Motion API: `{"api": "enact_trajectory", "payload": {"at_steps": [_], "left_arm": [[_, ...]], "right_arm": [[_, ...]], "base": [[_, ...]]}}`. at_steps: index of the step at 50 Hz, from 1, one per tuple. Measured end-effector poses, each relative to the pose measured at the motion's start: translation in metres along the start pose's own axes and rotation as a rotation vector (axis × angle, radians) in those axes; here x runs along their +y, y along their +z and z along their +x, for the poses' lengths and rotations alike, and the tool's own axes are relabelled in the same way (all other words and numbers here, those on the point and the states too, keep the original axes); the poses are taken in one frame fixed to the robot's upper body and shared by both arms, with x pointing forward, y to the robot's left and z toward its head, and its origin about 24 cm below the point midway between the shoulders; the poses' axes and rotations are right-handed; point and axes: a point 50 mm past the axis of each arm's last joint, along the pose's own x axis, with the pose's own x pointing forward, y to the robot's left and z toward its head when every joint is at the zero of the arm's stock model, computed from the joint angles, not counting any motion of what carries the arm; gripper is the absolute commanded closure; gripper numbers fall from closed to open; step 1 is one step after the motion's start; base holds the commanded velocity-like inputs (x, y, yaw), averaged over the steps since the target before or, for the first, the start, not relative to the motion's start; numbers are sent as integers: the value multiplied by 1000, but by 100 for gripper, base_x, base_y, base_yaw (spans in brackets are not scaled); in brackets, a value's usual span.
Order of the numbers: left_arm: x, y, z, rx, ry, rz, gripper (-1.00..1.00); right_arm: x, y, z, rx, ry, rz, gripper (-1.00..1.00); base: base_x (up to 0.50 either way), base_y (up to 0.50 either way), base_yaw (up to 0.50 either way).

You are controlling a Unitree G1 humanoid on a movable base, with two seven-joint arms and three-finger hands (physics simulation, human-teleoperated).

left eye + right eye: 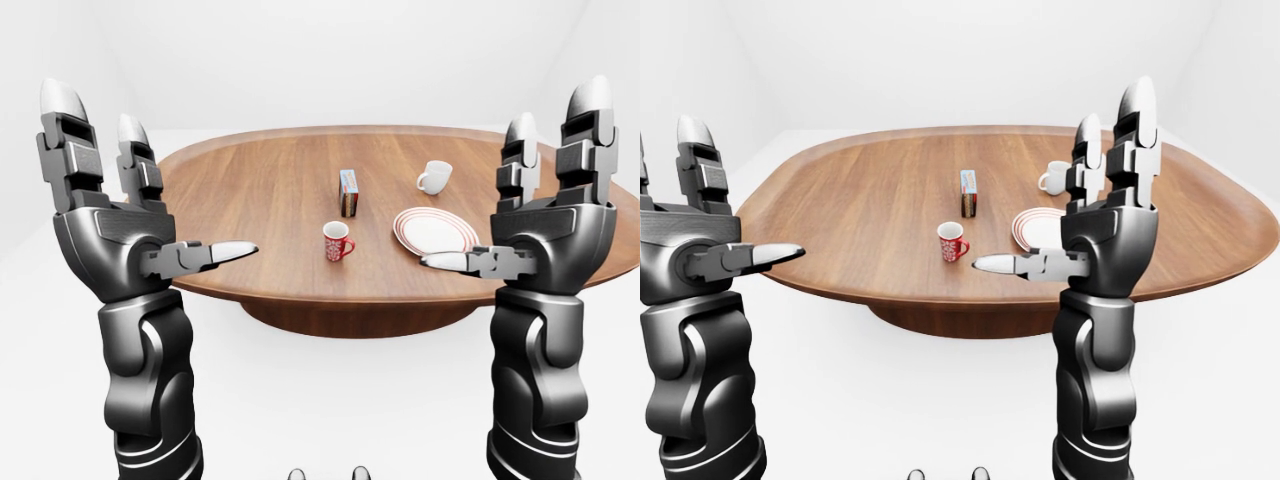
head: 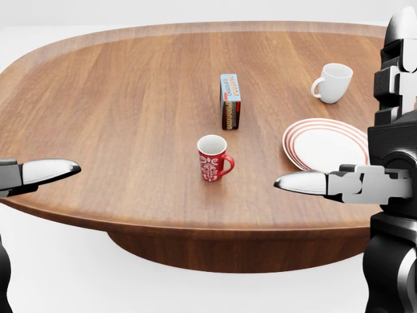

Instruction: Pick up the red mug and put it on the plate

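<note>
The red mug [image 2: 212, 158] with a white pattern stands upright on the round wooden table [image 2: 130, 98], near its lower edge in the head view, handle to the right. The white plate [image 2: 324, 145] with red rings lies to the mug's right and has nothing on it. My left hand [image 1: 165, 190] is raised at the left, fingers spread open, empty, well left of the mug. My right hand [image 1: 500, 190] is raised at the right, open and empty, just below the plate in the head view. Neither hand touches anything.
A white mug [image 2: 333, 83] stands above the plate in the head view. A small upright box [image 2: 230, 101] stands just above the red mug. The table rests on a dark round base [image 1: 350, 318]. White floor and walls surround it.
</note>
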Motion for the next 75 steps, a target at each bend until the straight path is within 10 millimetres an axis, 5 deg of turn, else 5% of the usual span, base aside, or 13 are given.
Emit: {"api": "enact_trajectory", "payload": {"at_steps": [75], "left_arm": [[6,4,-2,-8,16,8,-100]], "right_arm": [[4,1,-1,-3,26,34,-100]], "base": [[47,-4,0]]}}
